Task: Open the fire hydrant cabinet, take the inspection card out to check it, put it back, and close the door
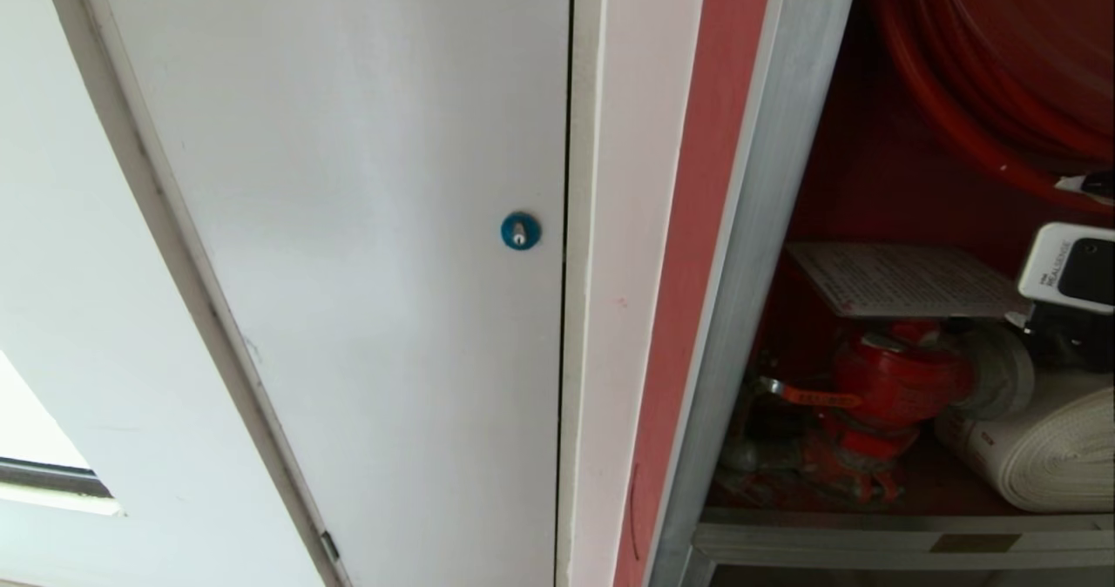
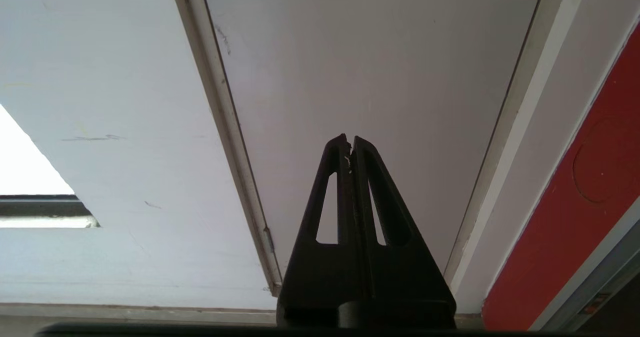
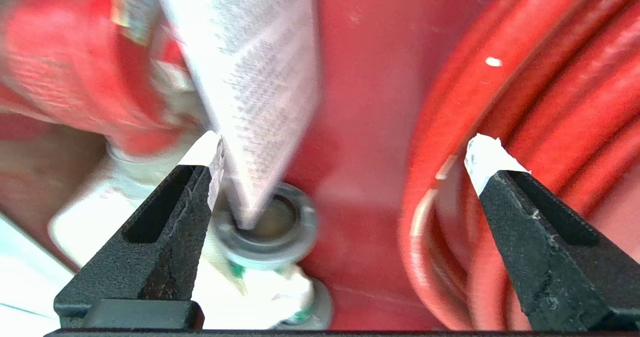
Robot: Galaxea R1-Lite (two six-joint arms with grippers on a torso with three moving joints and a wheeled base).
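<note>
Standing open with its red interior exposed, the fire hydrant cabinet [image 1: 871,186] held the inspection card [image 1: 906,280] flat atop the red valve [image 1: 880,378] as the right hand [image 3: 345,152] gaped wide and empty beside it, the door unseen, closing apparently still ahead.

The left gripper [image 2: 350,142] was matte black, its two fingers [image 2: 332,197] tapering to narrow tips, each pierced by a long triangular slot, rising from a broad black base. The right gripper [image 3: 345,152] had the same black, rough-textured fingers [image 3: 165,237], each with a slot and a tip capped in white tape with ragged edges. In the head view, the right wrist camera [image 1: 1073,269] was a white, round-cornered housing with a black face and small dark lettering.
</note>
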